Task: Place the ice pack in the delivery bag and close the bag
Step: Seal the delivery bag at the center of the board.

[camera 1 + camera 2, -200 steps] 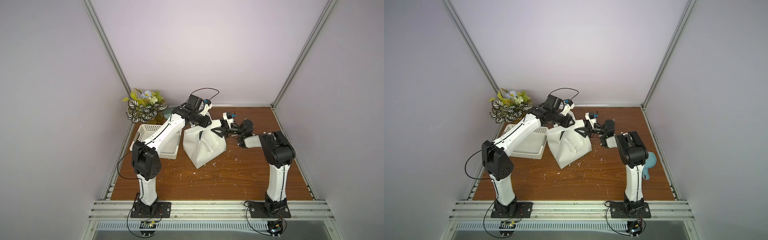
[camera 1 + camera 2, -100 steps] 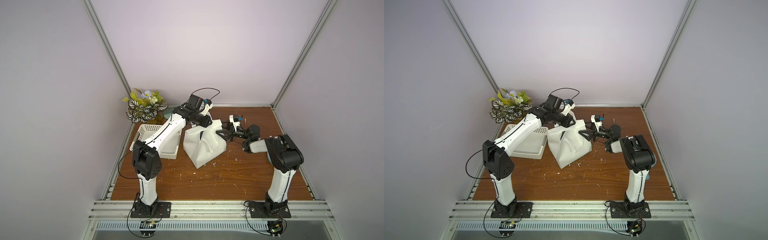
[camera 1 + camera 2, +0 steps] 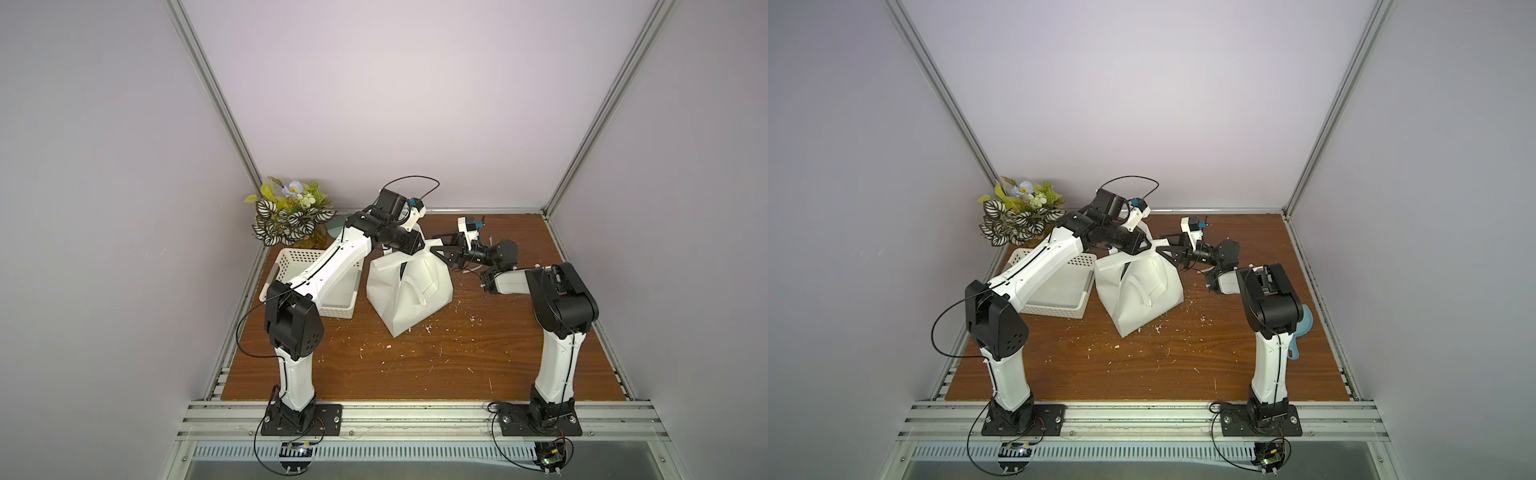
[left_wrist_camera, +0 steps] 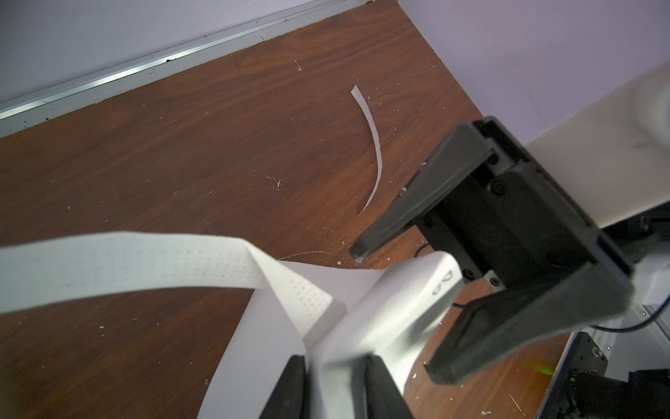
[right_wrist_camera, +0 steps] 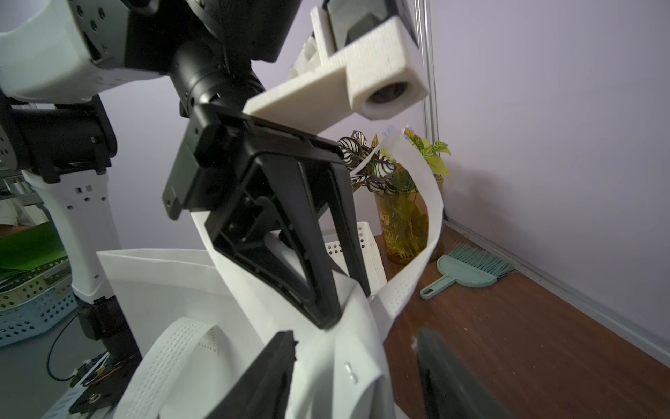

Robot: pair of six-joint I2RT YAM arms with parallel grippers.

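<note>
At the bag's mouth, mid-worktop:

- Left claw (image 4: 333, 366): pressed together, pinching a fold of white fabric at the top of the delivery bag (image 3: 399, 299), next to a loop handle (image 4: 127, 261).
- Right claw (image 4: 398, 312): jaws spread, one finger on each side of a neighbouring flap of the bag top. Whether the pads touch the fabric cannot be told.
- Ice pack: not made out in any view. Fabric and claws hide the bag's interior.
- Bag: stands on the worktop (image 3: 415, 365), just beside a white perforated basket (image 3: 291, 259).
- Potted plant (image 3: 291, 216): far left corner.
- White scraps: scattered over the wood.

Differences between views:
- Both top views hide the pinch behind the left wrist; the left wrist view shows it, plus a curved white strip (image 4: 373, 145) lying flat.
- The right wrist view shows a teal hand brush (image 5: 467, 268) near the plant's jar.
- In a top view, a pale-blue scoop (image 3: 1302, 332) shows behind the right arm.
</note>
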